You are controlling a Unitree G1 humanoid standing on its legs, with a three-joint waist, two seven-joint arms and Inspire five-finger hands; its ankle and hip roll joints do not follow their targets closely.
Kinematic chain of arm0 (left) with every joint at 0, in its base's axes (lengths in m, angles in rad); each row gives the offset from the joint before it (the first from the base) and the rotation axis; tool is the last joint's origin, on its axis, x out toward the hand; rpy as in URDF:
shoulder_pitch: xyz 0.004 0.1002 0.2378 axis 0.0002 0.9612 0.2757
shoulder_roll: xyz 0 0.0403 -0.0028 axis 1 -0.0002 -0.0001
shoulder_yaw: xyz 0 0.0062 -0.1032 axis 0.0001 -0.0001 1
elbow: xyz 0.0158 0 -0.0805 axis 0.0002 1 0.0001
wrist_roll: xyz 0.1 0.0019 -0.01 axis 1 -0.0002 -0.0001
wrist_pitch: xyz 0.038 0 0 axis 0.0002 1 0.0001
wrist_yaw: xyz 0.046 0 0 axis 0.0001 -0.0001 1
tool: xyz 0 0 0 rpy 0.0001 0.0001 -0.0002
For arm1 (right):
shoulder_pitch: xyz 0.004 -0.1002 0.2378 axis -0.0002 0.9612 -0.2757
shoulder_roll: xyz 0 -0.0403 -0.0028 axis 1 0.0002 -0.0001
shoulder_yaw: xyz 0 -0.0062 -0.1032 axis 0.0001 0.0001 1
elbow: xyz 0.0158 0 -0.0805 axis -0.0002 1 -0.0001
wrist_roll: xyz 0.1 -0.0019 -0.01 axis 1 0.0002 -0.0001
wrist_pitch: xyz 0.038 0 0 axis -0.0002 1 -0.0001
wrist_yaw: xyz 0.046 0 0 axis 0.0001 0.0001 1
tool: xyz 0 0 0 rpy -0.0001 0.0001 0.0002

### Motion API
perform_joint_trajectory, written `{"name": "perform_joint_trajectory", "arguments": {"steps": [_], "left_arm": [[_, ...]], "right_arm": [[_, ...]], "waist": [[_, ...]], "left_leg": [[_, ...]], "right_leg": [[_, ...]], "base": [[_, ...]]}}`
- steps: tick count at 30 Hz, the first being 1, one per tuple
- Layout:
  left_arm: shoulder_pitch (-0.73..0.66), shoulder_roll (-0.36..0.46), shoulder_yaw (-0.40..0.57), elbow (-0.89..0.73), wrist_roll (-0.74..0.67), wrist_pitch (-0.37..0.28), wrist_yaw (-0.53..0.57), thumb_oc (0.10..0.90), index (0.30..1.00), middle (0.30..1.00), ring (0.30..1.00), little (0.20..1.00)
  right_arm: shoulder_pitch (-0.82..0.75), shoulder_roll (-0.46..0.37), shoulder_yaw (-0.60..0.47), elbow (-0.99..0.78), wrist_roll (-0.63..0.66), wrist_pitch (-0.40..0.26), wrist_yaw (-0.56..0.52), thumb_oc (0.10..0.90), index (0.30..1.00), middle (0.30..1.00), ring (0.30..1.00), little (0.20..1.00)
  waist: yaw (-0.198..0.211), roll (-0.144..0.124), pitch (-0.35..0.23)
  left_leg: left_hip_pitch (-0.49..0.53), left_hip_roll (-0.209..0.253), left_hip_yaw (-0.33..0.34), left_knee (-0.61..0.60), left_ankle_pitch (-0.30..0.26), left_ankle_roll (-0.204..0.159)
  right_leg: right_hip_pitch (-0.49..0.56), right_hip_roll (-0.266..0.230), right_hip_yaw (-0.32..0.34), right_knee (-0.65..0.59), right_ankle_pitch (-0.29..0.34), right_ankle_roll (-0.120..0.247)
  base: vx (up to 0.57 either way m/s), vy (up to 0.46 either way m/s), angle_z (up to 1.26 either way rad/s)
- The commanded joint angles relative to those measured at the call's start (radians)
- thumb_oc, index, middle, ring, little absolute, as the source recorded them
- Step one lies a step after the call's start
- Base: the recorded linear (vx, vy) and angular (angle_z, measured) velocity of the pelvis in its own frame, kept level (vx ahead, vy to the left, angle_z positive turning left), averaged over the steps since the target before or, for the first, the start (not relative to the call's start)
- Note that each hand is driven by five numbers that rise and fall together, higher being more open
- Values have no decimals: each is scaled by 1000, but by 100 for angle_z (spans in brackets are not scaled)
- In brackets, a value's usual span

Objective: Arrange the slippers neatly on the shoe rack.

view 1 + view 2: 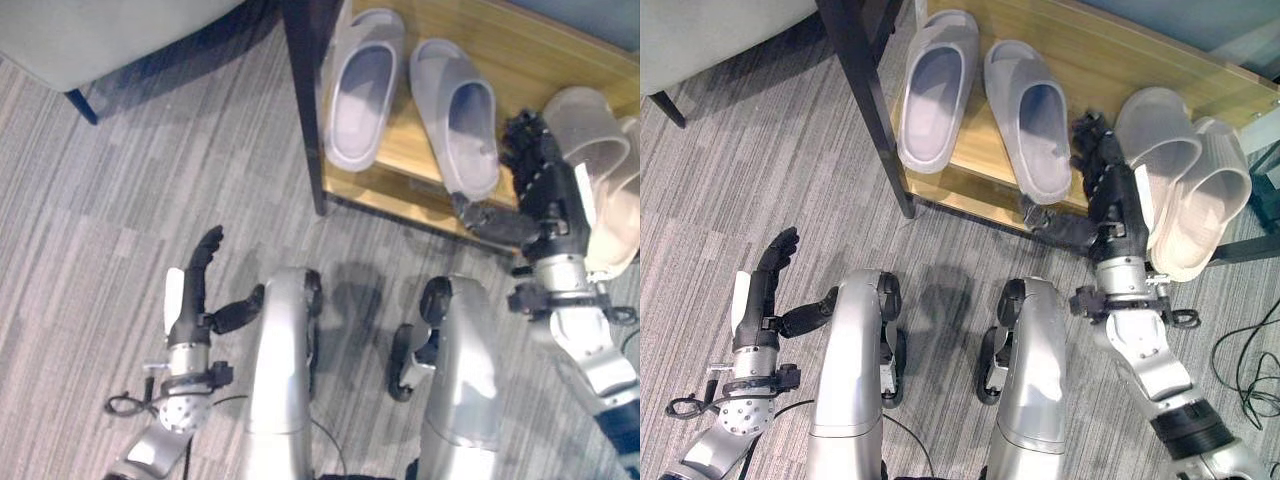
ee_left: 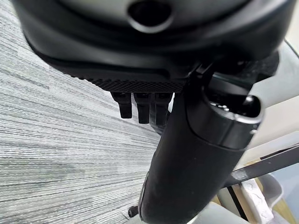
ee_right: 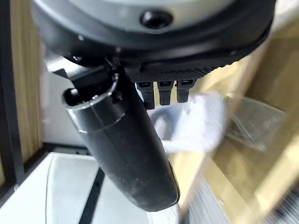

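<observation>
Left eye view, floor: grey striped carpet point(image 1: 120, 250).
Left hand: left hand point(image 1: 195, 290) raised above the carpet, well left of the rack, fingers straight and spread from the thumb, nothing in it.
Shoe rack: wooden shoe rack point(image 1: 1080, 60) with a black post point(image 1: 865, 100), ahead of both hands.
Grey slippers: pair of grey slippers point(image 1: 985, 105) side by side on the shelf, just left of the right hand; the nearer one touches or nearly touches its thumb.
Right hand: right hand point(image 1: 1105, 195) at the shelf edge between the two pairs, fingers extended and relaxed, gripping nothing.
Beige slippers: beige slippers point(image 1: 1185, 185) overlapping, just right of the right hand, against its fingers.
</observation>
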Motion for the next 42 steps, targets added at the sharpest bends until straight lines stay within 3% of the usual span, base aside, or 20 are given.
{"name": "perform_joint_trajectory", "arguments": {"steps": [1,12,18,24,29,35,42], "left_arm": [[7,25,16,-99,70,-69,66,800,900,900,900,900],[39,28,28,-92,68,-67,91,800,900,900,900,900],[20,19,28,-74,57,-62,84,800,900,900,900,900],[20,4,20,-71,57,-66,98,800,900,900,900,900],[41,-13,50,-62,56,-84,123,800,900,900,900,900],[47,-21,56,-60,76,-84,144,800,900,900,900,900],[50,-20,61,-54,89,-82,162,800,900,900,900,900]], "right_arm": [[-77,-54,-58,-93,-67,-87,-13,800,900,900,900,900],[-89,-35,-57,-189,-109,-112,-45,800,900,900,900,900],[-174,-16,10,-200,-106,-103,-34,800,900,900,900,900],[-181,28,-32,-207,-206,-102,-120,800,900,900,900,900],[-134,62,-75,-164,-361,-57,-215,800,900,900,900,900],[-106,67,-99,-126,-500,-9,-282,800,900,900,900,900],[-92,111,-108,-78,-521,10,-314,800,900,900,900,900]], "waist": [[32,-37,-31],[32,-22,-31],[37,-11,-31],[29,-13,-31],[14,-30,-31],[10,-30,-31],[10,-27,-31]], "left_leg": [[-13,-50,-102,-100,25,-5],[-13,-48,-108,-103,27,-5],[-13,-47,-107,-85,17,-6],[-13,-48,-103,-72,16,-6],[-13,-50,-102,-74,20,-6],[-13,-55,-110,-75,22,-6],[-13,-58,-113,-75,21,-5]], "right_leg": [[-6,-41,51,-85,51,-70],[-6,-35,43,-93,59,-66],[-6,-31,41,-84,50,-63],[-6,-32,44,-72,44,-65],[-6,-27,41,-75,46,-69],[-6,-24,38,-78,49,-67],[-6,-21,37,-78,47,-67]], "base": [[0,0,0],[0,0,0],[0,0,0],[0,0,0],[7,-7,0],[0,0,0],[0,0,0]]}}
